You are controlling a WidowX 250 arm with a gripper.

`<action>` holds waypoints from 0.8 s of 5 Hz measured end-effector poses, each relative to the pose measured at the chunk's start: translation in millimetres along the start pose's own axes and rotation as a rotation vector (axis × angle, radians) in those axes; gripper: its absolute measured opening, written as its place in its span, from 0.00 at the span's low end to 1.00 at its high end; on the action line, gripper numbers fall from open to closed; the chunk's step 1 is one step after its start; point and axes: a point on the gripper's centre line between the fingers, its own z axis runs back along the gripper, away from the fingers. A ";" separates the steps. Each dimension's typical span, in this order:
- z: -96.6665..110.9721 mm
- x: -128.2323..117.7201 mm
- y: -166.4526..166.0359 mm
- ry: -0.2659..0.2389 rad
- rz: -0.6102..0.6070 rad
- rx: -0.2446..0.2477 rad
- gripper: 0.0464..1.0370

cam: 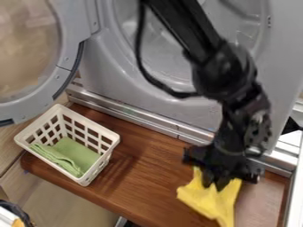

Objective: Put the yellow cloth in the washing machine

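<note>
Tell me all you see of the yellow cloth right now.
The yellow fabric cloth looks thin and soft, rumpled with creases, its outline uneven. It is at the right part of the brown wooden board, outside the grey washing machine, and runs down to the picture's lower edge. The black pincer is over its upper part, hiding some of it; the cloth is gripped.

place: laundry area | evidence: washing machine, round door open; white basket, green cloth inside
</note>
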 end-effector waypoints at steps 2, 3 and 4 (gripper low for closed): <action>52.4 15.8 44.9 0.007 0.147 0.147 0.05; 70.4 33.6 81.7 -0.013 0.254 0.164 0.05; 75.2 62.6 96.2 -0.059 0.256 0.138 0.05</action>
